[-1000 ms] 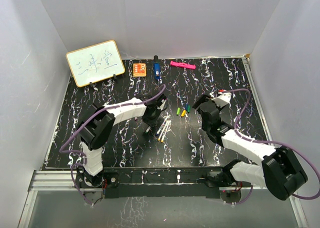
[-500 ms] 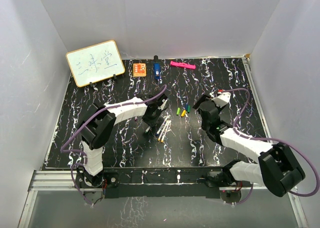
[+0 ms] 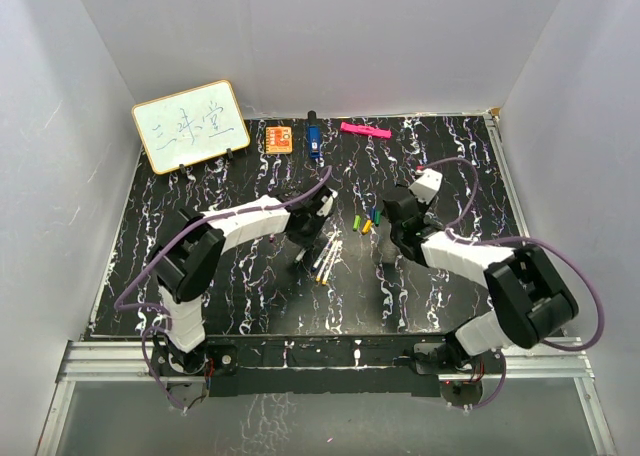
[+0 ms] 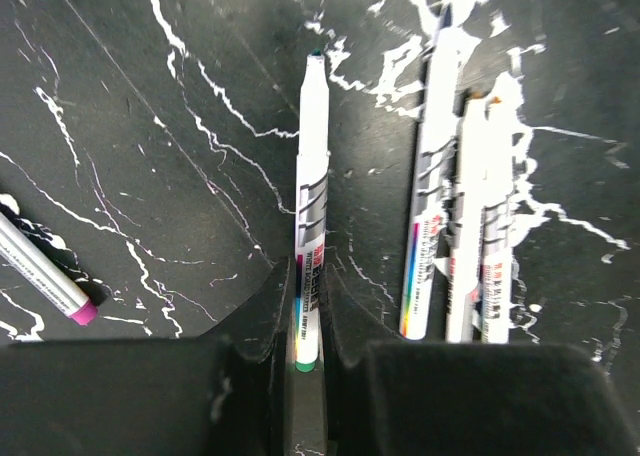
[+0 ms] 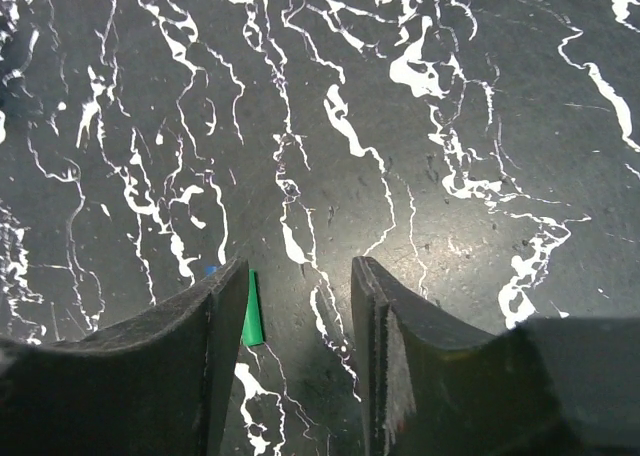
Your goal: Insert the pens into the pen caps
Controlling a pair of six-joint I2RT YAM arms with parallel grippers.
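In the left wrist view my left gripper [image 4: 308,276] is shut on the rear of a white pen [image 4: 312,176] with a green end, which lies on the black marbled table [image 4: 150,126]. Three more pens [image 4: 468,226] lie side by side to its right. Another pen [image 4: 40,271], with a magenta end, lies at the left edge. From above, my left gripper [image 3: 300,241] is beside the pens [image 3: 326,256]. My right gripper [image 5: 300,266] stands open low over the table, a green pen cap [image 5: 252,311] lying just inside its left finger. The other pen caps [image 3: 366,224] lie clustered by my right gripper [image 3: 388,231].
A small whiteboard [image 3: 190,126] leans at the back left. An orange card [image 3: 279,138], a dark blue object [image 3: 313,141] and a pink bar [image 3: 364,130] lie along the back edge. White walls enclose the table on three sides.
My right arm has lowered and turned a little by the pen caps, and its jaws have narrowed. My left gripper has closed fully on the pen and has barely moved.
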